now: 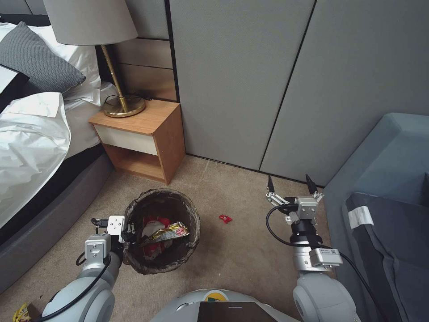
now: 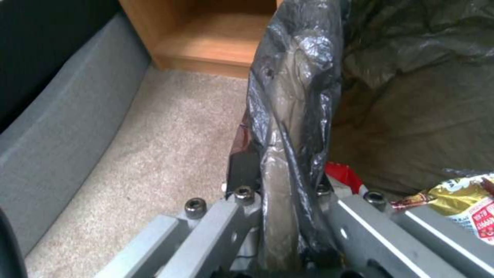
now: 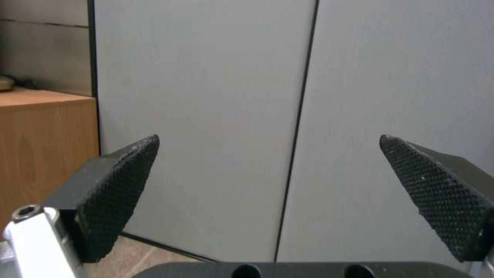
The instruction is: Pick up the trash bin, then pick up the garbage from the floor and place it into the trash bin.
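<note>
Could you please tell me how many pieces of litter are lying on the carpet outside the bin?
2: a red wrapper right of the trash bin, and a yellow wrapper beside the left arm. Others may be hidden.

A wooden nightstand (image 1: 143, 134) stands at ten o'clock with a brass lamp (image 1: 114, 80) on top. A bed (image 1: 35, 129) with white sheets and a grey pillow (image 1: 33, 58) fills nine o'clock. Grey wall panels (image 1: 277, 76) span twelve. A blue-grey sofa (image 1: 389, 188) sits at three.

Soft, even room light is reaching me; my head view is bowing straight lines at its edges, and my left wrist view is blurring close up.
</note>
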Robot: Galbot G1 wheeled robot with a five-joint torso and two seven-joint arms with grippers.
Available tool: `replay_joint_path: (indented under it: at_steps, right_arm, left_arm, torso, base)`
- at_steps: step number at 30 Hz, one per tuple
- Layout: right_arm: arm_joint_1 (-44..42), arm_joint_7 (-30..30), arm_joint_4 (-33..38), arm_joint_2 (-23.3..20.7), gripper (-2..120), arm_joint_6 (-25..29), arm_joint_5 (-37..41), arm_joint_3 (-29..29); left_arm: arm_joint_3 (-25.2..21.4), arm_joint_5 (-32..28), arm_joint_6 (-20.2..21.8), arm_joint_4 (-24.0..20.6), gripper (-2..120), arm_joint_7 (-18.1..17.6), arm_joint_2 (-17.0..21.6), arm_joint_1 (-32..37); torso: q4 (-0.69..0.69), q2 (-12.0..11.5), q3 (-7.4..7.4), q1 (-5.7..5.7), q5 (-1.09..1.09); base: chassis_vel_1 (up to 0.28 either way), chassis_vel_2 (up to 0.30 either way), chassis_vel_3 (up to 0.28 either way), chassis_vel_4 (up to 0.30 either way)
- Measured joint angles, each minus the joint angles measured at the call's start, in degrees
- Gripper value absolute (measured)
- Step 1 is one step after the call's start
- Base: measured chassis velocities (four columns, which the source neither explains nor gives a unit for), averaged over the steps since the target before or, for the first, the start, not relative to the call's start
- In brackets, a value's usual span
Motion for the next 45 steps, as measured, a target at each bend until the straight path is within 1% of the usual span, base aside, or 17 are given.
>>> replay_joint_path:
  at_steps: [9, 14, 17, 18, 20, 21, 23, 24, 25, 27, 28, 31, 34, 35, 38, 43, 45]
  right_arm:
    - [0.03, 0.35, -0.41, -0.13, 100, -0.06, 0.38, -0.22]
    - [0.10, 0.83, -1.39, -1.86, 100, -2.01, 1.54, -0.27]
    - [2.17, 1.12, -2.76, -5.33, 100, -6.30, 5.76, -0.38]
    - [2.17, 1.12, -2.76, -5.33, 100, -6.30, 5.76, -0.38]
    - [4.29, 1.24, -4.17, -9.61, 100, -8.81, 8.90, -1.26]
    - [4.29, 1.24, -4.17, -9.61, 100, -8.81, 8.90, -1.26]
    - [7.05, 1.90, -6.06, -15.10, 100, -10.59, 11.73, -3.19]
    - [8.09, 2.30, -6.79, -16.98, 100, -11.11, 12.76, -4.02]
    - [8.09, 2.30, -6.79, -16.98, 100, -11.11, 12.76, -4.02]
    - [12.09, 3.86, -9.17, -21.83, 100, -13.30, 17.07, -7.61]
    - [12.09, 3.86, -9.17, -21.83, 100, -13.30, 17.07, -7.61]
    - [15.32, 5.06, -10.74, -24.55, 100, -14.90, 21.06, -10.48]
    - [19.11, 5.49, -13.00, -28.11, 100, -17.64, 28.56, -14.79]
    - [19.11, 5.49, -13.00, -28.11, 100, -17.64, 28.56, -14.79]
    - [21.93, 4.68, -15.75, -30.75, 100, -20.21, 33.02, -18.71]
    - [24.82, 3.84, -18.68, -31.44, 100, -21.90, 35.75, -22.17]
    - [27.59, 3.06, -21.56, -31.02, 100, -22.80, 36.45, -23.93]
  left_arm:
    - [-0.10, -0.06, -0.10, 0.00, 3, -0.02, 0.07, 0.05]
    - [-0.66, -0.50, -0.12, 0.00, 3, -0.11, 0.42, 0.19]
    - [-1.52, -1.45, -0.28, 0.00, 3, -0.31, 0.87, 0.48]
    - [-1.52, -1.45, -0.28, 0.00, 3, -0.31, 0.87, 0.48]
    - [-2.78, -2.64, -0.34, 0.00, 3, -0.70, 1.31, 0.72]
    - [-2.78, -2.64, -0.34, 0.00, 3, -0.70, 1.31, 0.72]
    - [-3.57, -3.52, -0.37, 0.00, 3, -1.05, 1.81, 1.12]
    - [-3.74, -3.64, -0.42, 0.00, 3, -1.10, 2.04, 1.26]
    - [-3.74, -3.64, -0.42, 0.00, 3, -1.10, 2.04, 1.26]
    - [-3.99, -3.72, -0.54, 0.00, 3, -1.17, 2.43, 1.54]
    - [-3.99, -3.72, -0.54, 0.00, 3, -1.17, 2.43, 1.54]
    - [-4.17, -3.74, -0.55, 0.00, 3, -1.18, 2.51, 1.67]
    - [-4.53, -3.74, -0.60, 0.00, 3, -1.20, 2.62, 1.77]
    - [-4.53, -3.74, -0.60, 0.00, 3, -1.20, 2.62, 1.77]
    - [-4.88, -3.74, -0.60, 0.00, 3, -1.20, 2.51, 1.76]
    - [-5.13, -3.72, -0.61, 0.00, 3, -1.20, 2.20, 1.83]
    - [-5.21, -3.67, -0.60, 0.00, 3, -1.27, 1.97, 1.95]
  torso:
    - [0.00, 0.00, 0.00, 0.00, 0.00]
    - [-0.01, 0.00, 0.00, 0.00, 0.00]
    - [-0.01, 0.00, 0.00, 0.00, 0.00]
    - [-0.01, 0.00, 0.00, 0.00, 0.00]
    - [0.00, 0.00, 0.00, 0.00, 0.01]
    - [0.00, 0.00, 0.00, 0.00, 0.01]
    - [0.01, 0.00, 0.00, 0.00, 0.01]
    - [0.01, 0.00, 0.00, 0.00, 0.01]
    - [0.01, 0.00, 0.00, 0.00, 0.01]
    - [-0.01, 0.00, 0.00, 0.00, 0.01]
    - [-0.01, 0.00, 0.00, 0.00, 0.01]
    - [0.02, 0.00, 0.00, 0.00, 0.01]
    - [0.00, -0.01, 0.01, 0.00, 0.01]
    - [0.00, -0.01, 0.01, 0.00, 0.01]
    - [-0.01, -0.01, 0.01, 0.00, 0.00]
    - [-0.01, 0.00, 0.00, 0.00, 0.01]
    - [0.00, -0.01, 0.00, 0.00, 0.00]
  base:
    - [-0.034, 0.037, 0.042, -0.046]
    - [0.000, 0.000, 0.000, 0.000]
    - [0.000, 0.000, 0.000, 0.000]
    - [0.000, 0.000, 0.000, 0.000]
    - [0.000, 0.000, 0.000, 0.000]
    - [0.000, 0.000, 0.000, 0.000]
    - [0.000, 0.000, 0.000, 0.000]
    - [0.000, 0.000, 0.000, 0.000]
    - [0.000, 0.000, 0.000, 0.000]
    - [0.000, 0.000, 0.000, 0.000]
    - [0.000, 0.000, 0.000, 0.000]
    - [0.000, 0.000, 0.000, 0.000]
    - [0.000, 0.000, 0.000, 0.000]
    - [0.000, 0.000, 0.000, 0.000]
    - [0.000, 0.000, 0.000, 0.000]
    - [0.000, 0.000, 0.000, 0.000]
    - [0.000, 0.000, 0.000, 0.000]
